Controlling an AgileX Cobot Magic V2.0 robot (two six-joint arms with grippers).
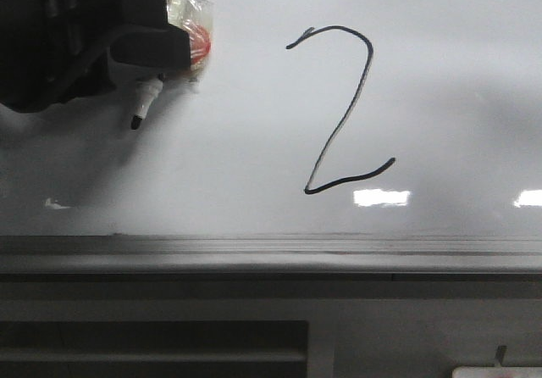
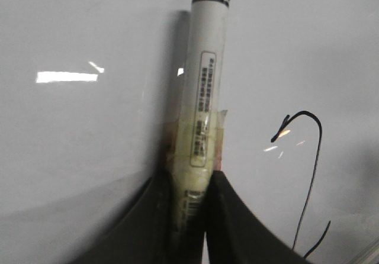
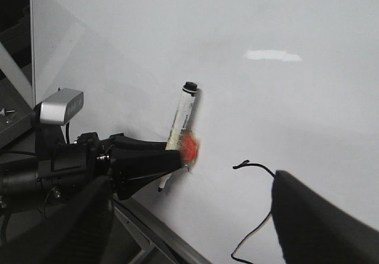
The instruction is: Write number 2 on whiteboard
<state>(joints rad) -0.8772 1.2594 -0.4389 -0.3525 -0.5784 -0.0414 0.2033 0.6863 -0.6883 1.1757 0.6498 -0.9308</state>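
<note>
Black left gripper (image 1: 165, 52) clamps a taped white marker (image 2: 204, 98), left of the number 2 (image 1: 343, 111), thin and slanted on the glossy whiteboard (image 1: 457, 98); right gripper's (image 3: 195, 222) grip unclear.

Only thing actually reading clearly here is the number 2 (image 1: 343, 111), sitting in thin black marker line on the whiteboard (image 1: 457, 98) — tall, slanted, curved top, wavy base, and part of it is also showing in both wrist views. The marker (image 2: 204, 92) is carrying a printed label strip down its white barrel plus what's looking like a barcode near the taped part, but the print is coming out too small and blurry to read.
</note>
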